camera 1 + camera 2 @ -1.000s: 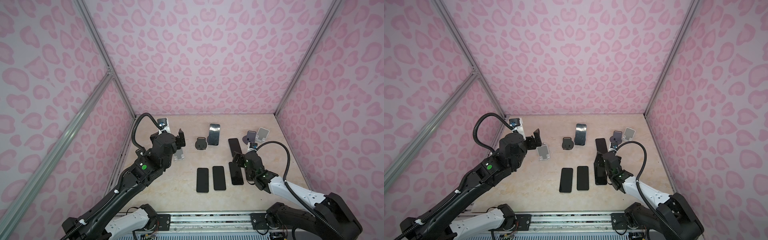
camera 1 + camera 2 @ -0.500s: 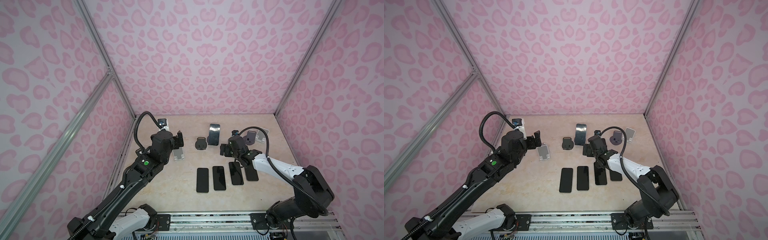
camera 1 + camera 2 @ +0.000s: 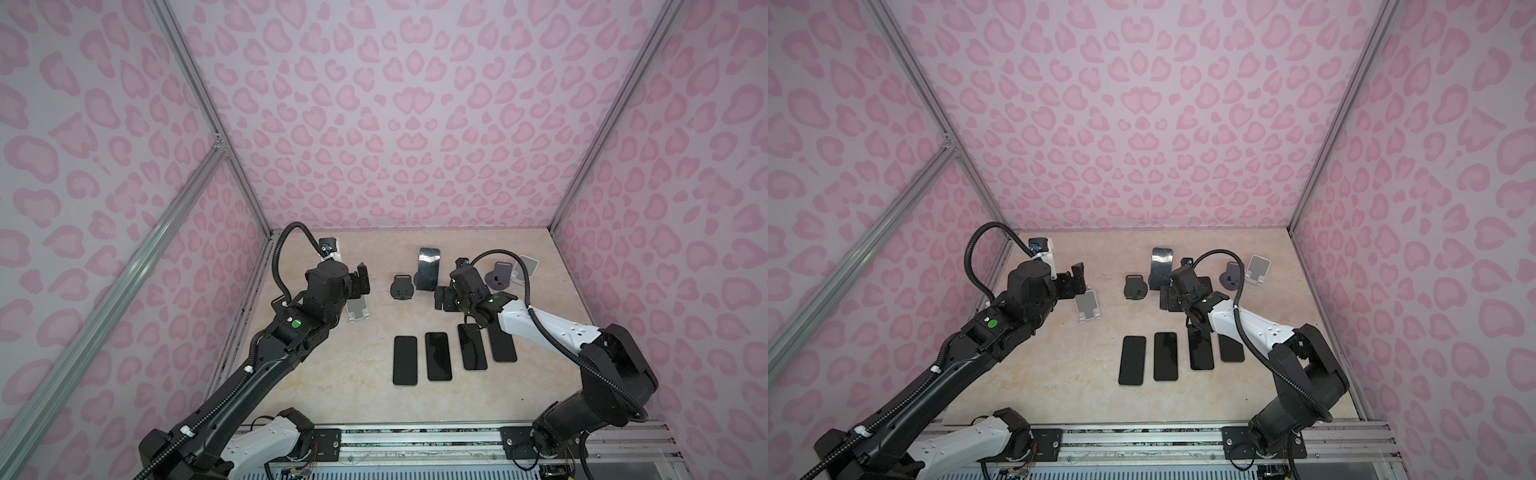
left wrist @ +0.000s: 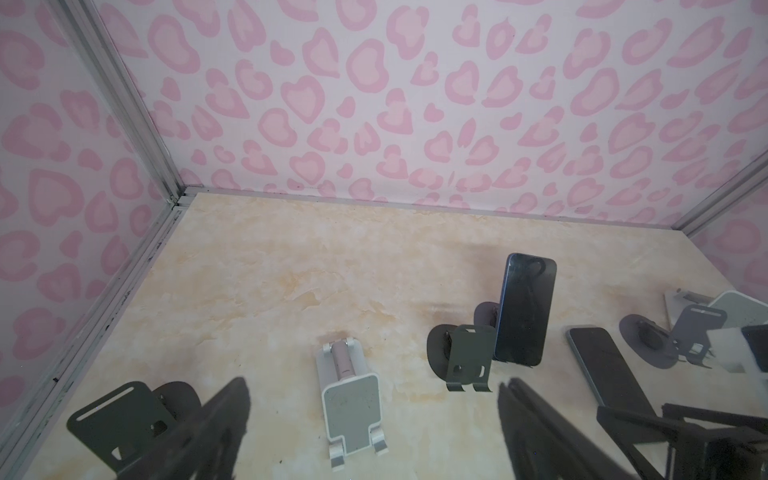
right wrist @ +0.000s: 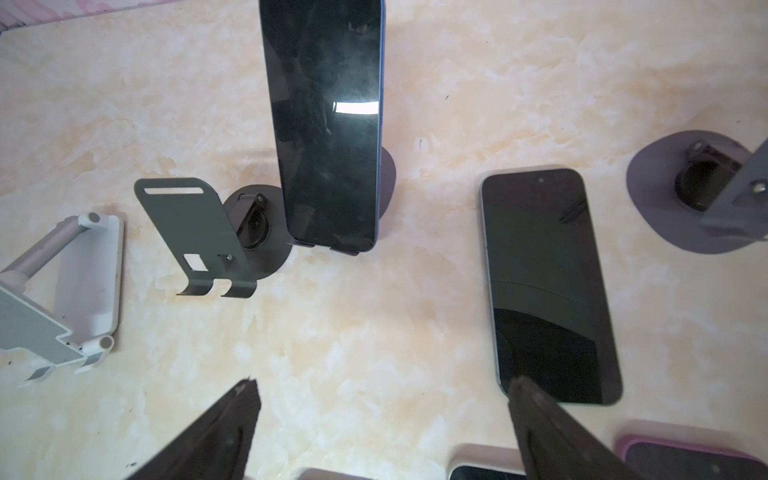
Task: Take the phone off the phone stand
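One phone (image 4: 525, 311) on its stand (image 4: 483, 314), five flat; left tool (image 4: 372, 388) and right tool (image 5: 384, 382) spread.

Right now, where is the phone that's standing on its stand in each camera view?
Top view: upright phone at the table's back, near the middle.
Top view: same spot.
Left wrist: in view, beside the empty dark stand.
Right wrist: close, upper end cropped.
Shared landmark: that empty dark stand.

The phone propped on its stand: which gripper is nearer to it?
Right. The right gripper hangs open just in front of the phone. The left gripper, also open, is farther off on the left, beyond an empty dark stand.
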